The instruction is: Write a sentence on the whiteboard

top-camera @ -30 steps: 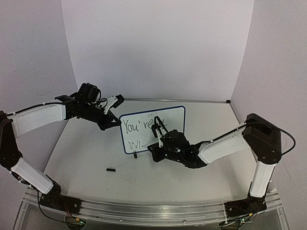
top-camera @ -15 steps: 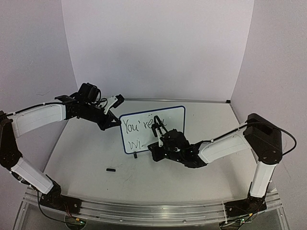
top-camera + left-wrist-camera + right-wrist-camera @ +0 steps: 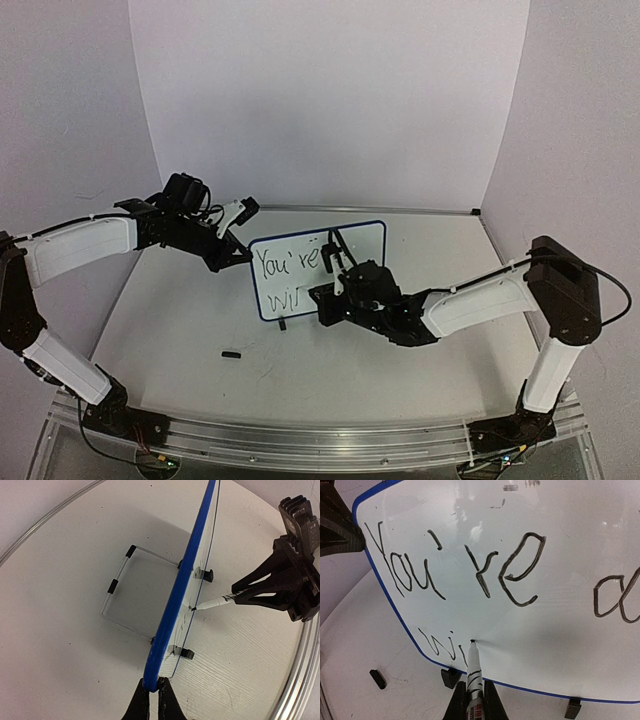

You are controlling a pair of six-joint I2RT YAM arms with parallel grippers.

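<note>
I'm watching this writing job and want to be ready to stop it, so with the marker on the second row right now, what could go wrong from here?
The left tool pinches only one edge of the whiteboard, propped on a thin wire stand; marker pressure might push or twist it. The second row of the sentence sits close to the bottom frame, so downstrokes could run off. The right tool may smear fresh lettering.
</note>
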